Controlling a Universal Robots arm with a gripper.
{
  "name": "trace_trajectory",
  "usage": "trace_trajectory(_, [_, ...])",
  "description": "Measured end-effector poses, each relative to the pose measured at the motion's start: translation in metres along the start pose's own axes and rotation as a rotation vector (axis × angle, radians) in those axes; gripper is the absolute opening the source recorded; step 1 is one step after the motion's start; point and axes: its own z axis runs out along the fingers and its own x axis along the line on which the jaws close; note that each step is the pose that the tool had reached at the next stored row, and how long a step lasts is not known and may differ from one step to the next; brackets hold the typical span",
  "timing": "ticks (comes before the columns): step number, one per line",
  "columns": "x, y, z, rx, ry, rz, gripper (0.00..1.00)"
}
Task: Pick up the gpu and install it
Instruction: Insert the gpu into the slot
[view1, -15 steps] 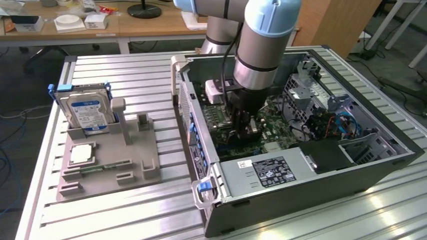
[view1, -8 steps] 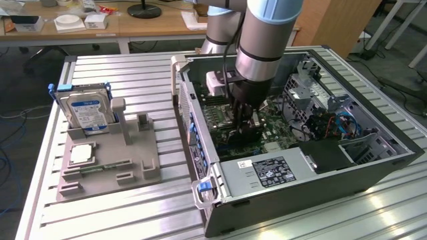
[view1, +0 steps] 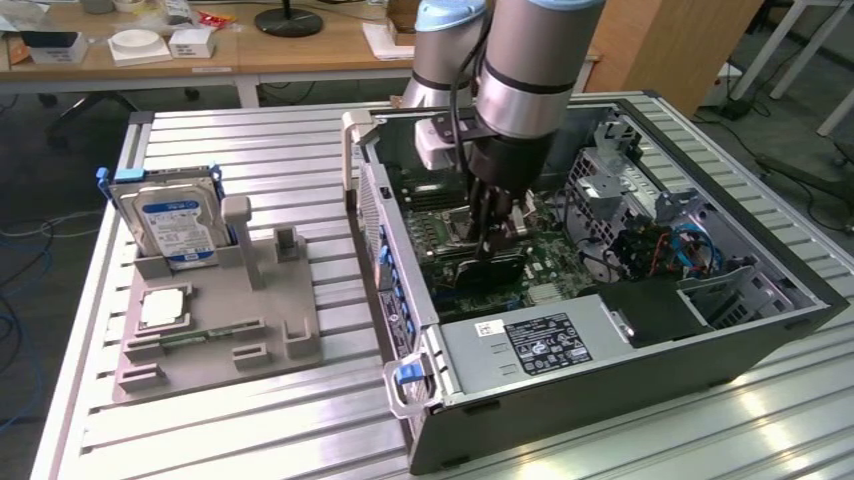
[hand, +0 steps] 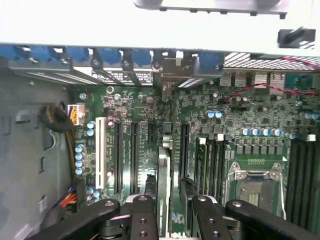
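Claw (hand: 169, 212) fingers stood apart around the gpu (hand: 163, 185), one on each flat side. The card stood on its thin edge, right under the claw, in the lower middle of the wrist view. Its long side ran the same way as the long black slots (hand: 134, 157) on the green board (hand: 200, 112), and the slots lay just beside it. In the exterior view, the claw (view1: 489, 240) hung down inside the open computer case (view1: 587, 400), in the middle of the frame, low over the board. The hard drive (view1: 171, 222) sat far off at the exterior view's left, in a gray holder on the tabletop (view1: 267, 430).
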Motion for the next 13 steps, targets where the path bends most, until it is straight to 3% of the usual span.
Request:
trace_trajectory(2, [-0.0001, -0.0001, -0.0054, 0.0009, 0.0013, 0.0, 0.33])
trace_trajectory(6, [-0.0001, -0.0001, -0.0058, 0.0012, 0.0017, 0.0, 0.32])
trace_trajectory(8, [-0.0001, -0.0001, -0.0059, 0.0011, 0.0018, 0.0, 0.2])
trace_trajectory(9, [-0.0001, -0.0001, -0.0059, 0.0011, 0.0018, 0.0, 0.2])
trace_trajectory(11, [-0.0001, -0.0001, -0.0059, 0.0011, 0.0018, 0.0, 0.1])
trace_trajectory(13, [-0.0001, -0.0001, -0.0059, 0.0011, 0.0018, 0.0, 0.1])
